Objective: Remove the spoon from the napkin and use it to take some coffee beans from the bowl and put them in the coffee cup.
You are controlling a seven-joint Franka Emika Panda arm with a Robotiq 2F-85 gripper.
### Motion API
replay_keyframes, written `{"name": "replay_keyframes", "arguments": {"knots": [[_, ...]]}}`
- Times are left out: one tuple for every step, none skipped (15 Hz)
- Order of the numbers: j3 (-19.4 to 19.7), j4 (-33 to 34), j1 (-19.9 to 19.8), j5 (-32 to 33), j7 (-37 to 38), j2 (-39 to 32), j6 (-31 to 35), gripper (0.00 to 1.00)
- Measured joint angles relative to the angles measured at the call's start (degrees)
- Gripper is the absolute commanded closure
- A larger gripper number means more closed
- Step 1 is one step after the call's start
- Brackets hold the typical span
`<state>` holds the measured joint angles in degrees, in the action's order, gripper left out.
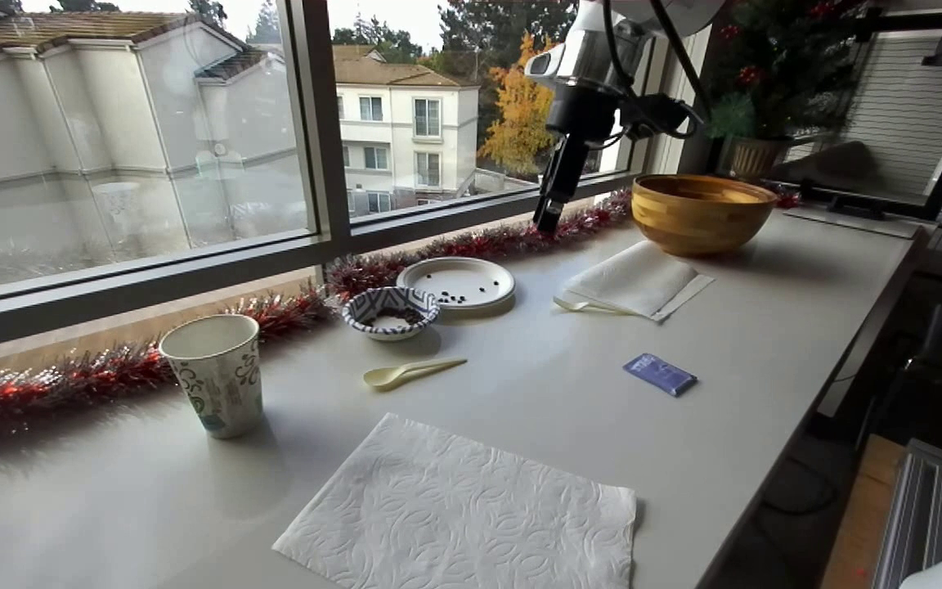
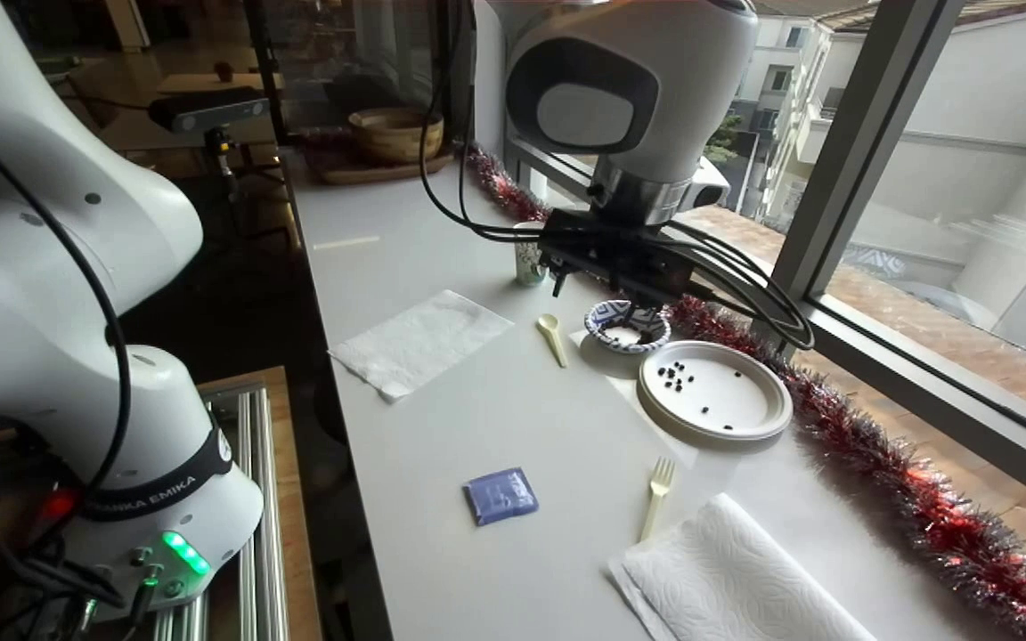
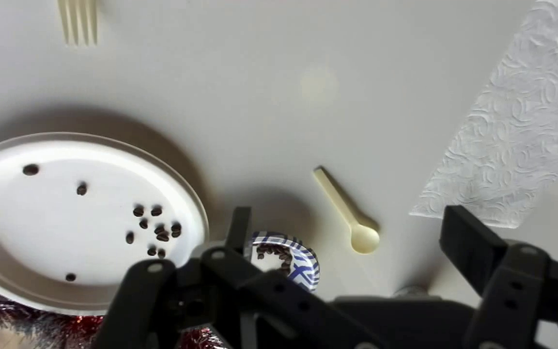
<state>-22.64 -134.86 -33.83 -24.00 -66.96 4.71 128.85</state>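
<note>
1. Your window (image 1: 317, 123) looks onto pale buildings (image 1: 111, 135).
2. Below it your pale surface (image 1: 536, 393) stretches, edged with red-silver tinsel (image 1: 287, 312) on that side.
3. The napkin (image 1: 479, 507) lies flat on the surface.
4. Your tool (image 3: 351, 228) hangs above, fingers (image 3: 468, 245) spread wide apart.
5. The patterned bowl (image 1: 369, 303) sits near the tinsel.
6. Your spoon (image 3: 344, 210) rests on the surface, between bowl and napkin.

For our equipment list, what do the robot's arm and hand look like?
The arm is white and rounded, with a black band lettered FRANKA EMIKA, green lights below that, and a silver collar by the black two-fingered hand. Black cables loop alongside.
</note>
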Motion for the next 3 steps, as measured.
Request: {"name": "replay_keyframes", "arguments": {"knots": [[3.7,0.0,3.3,0.0,-0.2,0.0,0.0,0.00],[5.4,0.0,5.5,0.0,-0.2,-0.4,0.0,0.00],[5.8,0.0,6.9,0.0,0.0,-0.9,0.1,0.00]]}}
